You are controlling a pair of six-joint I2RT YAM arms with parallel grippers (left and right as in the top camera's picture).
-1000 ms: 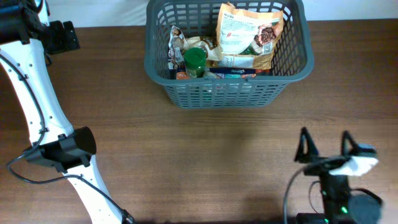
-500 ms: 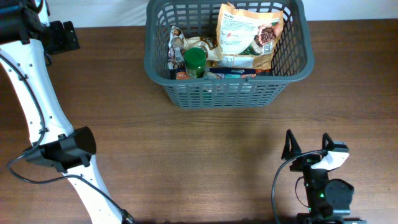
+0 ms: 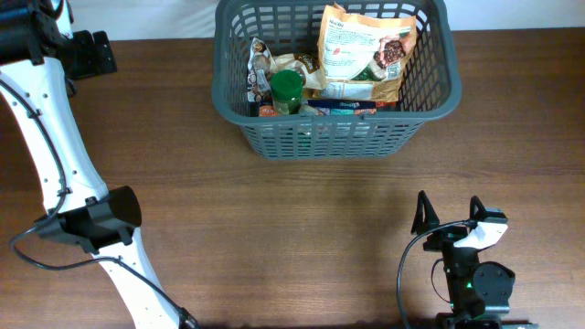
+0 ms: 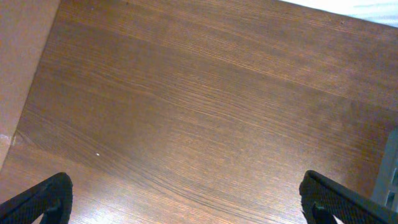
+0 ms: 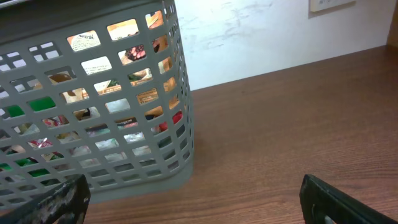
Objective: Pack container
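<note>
The dark grey basket [image 3: 338,137] stands at the back centre of the table. It holds a green-lidded jar [image 3: 287,89], a large printed pouch [image 3: 364,50], a crinkly packet [image 3: 260,64] and a dark flat pack [image 3: 343,107]. My right gripper [image 3: 448,212] is open and empty near the front edge, well in front of the basket's right end. Its wrist view shows the basket's lattice wall [image 5: 93,124] ahead, between the spread fingers [image 5: 193,199]. My left gripper [image 4: 186,202] is wide open and empty over bare wood; the basket's edge [image 4: 390,163] shows at the right.
The white left arm [image 3: 55,164] runs down the table's left side, with its black end [image 3: 91,53] at the back left. A white wall with a socket [image 5: 329,5] lies behind the table. The table's left edge [image 4: 37,81] shows in the left wrist view.
My right gripper has moved left and slightly toward the front edge, still open and empty. The left arm and the basket have not moved.
</note>
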